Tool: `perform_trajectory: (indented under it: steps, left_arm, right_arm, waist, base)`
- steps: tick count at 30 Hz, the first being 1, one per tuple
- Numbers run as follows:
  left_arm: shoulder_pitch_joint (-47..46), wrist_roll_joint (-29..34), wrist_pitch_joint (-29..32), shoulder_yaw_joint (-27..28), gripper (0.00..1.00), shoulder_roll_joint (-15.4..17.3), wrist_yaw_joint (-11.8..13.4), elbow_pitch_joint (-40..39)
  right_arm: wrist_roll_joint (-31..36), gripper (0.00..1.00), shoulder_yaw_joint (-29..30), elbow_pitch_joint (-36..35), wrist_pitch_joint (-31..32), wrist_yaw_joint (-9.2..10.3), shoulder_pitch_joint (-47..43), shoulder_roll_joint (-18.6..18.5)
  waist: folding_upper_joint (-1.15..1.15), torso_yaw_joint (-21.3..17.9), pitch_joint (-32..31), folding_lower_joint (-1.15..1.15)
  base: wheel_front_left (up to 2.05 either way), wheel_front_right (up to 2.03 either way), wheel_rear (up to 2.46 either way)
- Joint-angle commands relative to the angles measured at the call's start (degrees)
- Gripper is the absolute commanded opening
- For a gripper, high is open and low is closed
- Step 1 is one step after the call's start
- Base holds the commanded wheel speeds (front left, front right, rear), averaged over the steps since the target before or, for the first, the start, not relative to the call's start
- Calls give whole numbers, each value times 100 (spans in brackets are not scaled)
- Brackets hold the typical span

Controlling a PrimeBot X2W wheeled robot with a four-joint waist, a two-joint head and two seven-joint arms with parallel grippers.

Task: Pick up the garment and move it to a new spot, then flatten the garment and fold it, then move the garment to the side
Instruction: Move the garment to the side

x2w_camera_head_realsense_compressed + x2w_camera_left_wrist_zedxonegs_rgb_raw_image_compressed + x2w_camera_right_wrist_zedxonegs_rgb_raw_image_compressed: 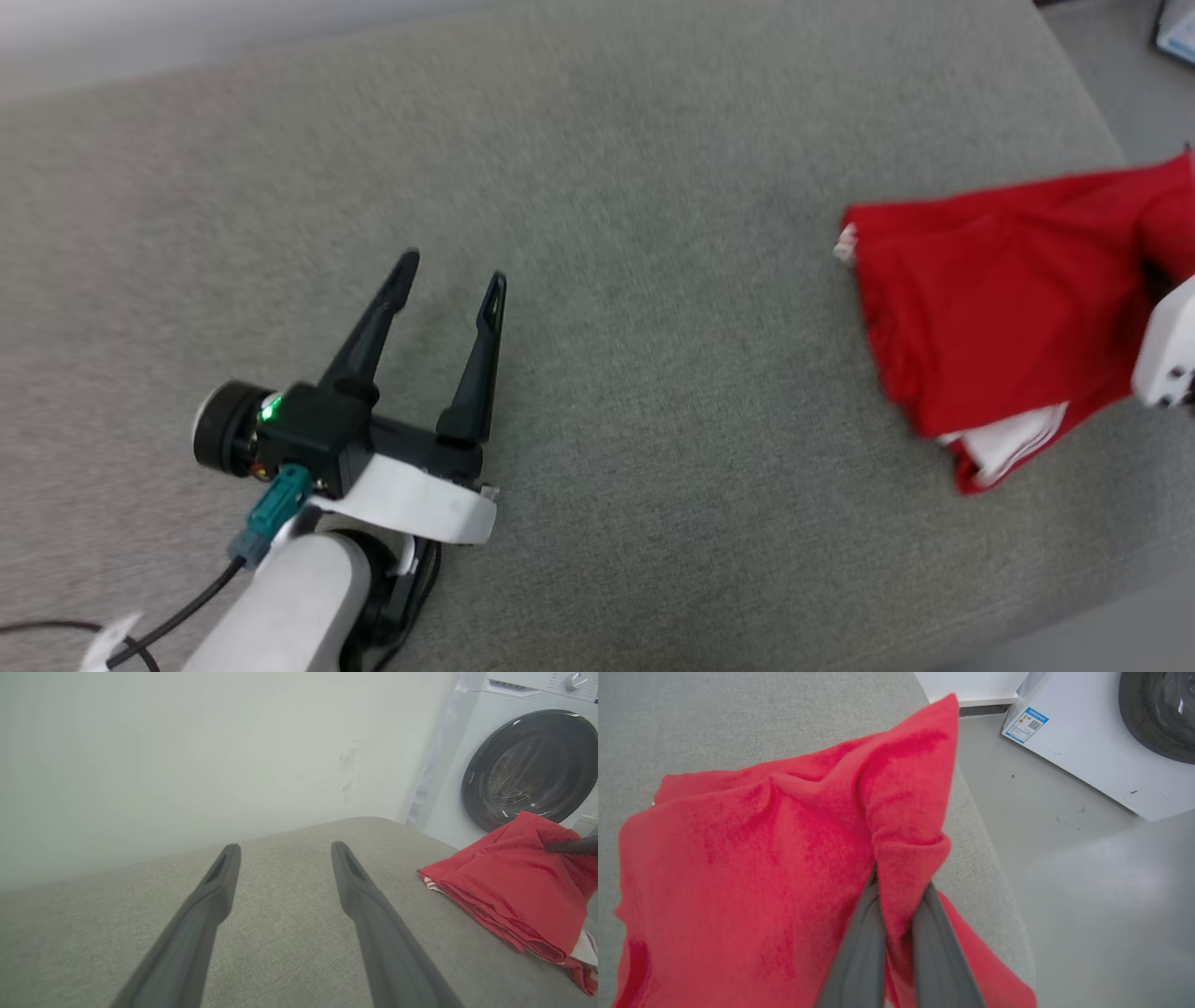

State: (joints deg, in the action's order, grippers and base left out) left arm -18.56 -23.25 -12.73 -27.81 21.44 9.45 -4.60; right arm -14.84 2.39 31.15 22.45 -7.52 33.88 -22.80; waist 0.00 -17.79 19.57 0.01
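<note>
**Left side.** The left gripper [455, 268] hovers at about 8 o'clock in the head view, over the bare grey cushion [653, 280]. Its jaws are spread wide and hold nothing. It is well apart from the garment and gives it no support.

**Centre to right.** The garment [990, 308] lies at 3 o'clock in the head view, at the right end of the cushion and near its edge. It is a loosely layered red bundle, with a white sleeve [1013, 439] poking out at its 6 o'clock side.

**Far right.** The right gripper [899, 891] is clenched on a narrow raised ridge of the red cloth. That corner stands lifted while the rest rests on the cushion. Beyond the edge, at 3 o'clock in the right wrist view, are the open floor [1064, 882] and a washing machine [1087, 756].

**Risks, as judged:**
- The pinch takes only a thin fold. A quick pull could draw the cloth out from between the fingers.
- A grip that catches only the upper layers would let the lower layers trail or open, spoiling any fold.
- The bundle sits near the cushion edge, so a drag toward 3 o'clock could tip it onto the floor.
- With a single hold point, the hanging cloth may swing or bunch when it is set down.
</note>
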Motion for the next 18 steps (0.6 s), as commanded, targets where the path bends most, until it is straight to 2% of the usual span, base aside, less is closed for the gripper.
perform_trajectory:
  steps: [1, 4, 11, 12, 13, 14, 18]
  left_arm:
    - [-144, 47, 41, -7, 100, 67, -49, -62]
    - [-358, 88, 115, -22, 100, 119, -131, -177]
    - [-553, 157, 286, 17, 100, 290, -108, -432]
    - [-549, 162, 306, 18, 100, 304, -107, -460]
    - [-547, 169, 323, 19, 100, 322, -103, -482]
    - [-546, 176, 335, 14, 100, 338, -99, -500]
    - [-542, 164, 356, 15, 100, 367, -89, -514]
  right_arm:
    - [61, 0, 102, 31, -129, 6, 201, -41]
    - [335, 0, 489, 175, -456, 6, 467, -86]
    - [823, 0, 1109, 559, -1025, 6, 878, 129]
    - [891, 29, 1157, 626, -1099, 6, 907, 181]
    - [977, 84, 1231, 699, -1175, 6, 935, 216]
    - [1036, 100, 1312, 754, -1278, 6, 963, 252]
    - [1424, 100, 1627, 918, -1656, 6, 1013, 350]
  waist:
    - [0, -311, 674, -1]
    - [0, -262, 966, -1]
    - [0, -116, 1342, -1]
    - [0, -103, 1365, -1]
    - [0, -88, 1385, -1]
    - [0, -70, 1396, -1]
    - [0, -15, 1355, -1]
  base:
    - [0, 0, 0]
    - [0, 0, 0]
    - [0, 0, 0]
    - [0, 0, 0]
    - [0, 0, 0]
    - [0, 0, 0]
    - [0, 0, 0]
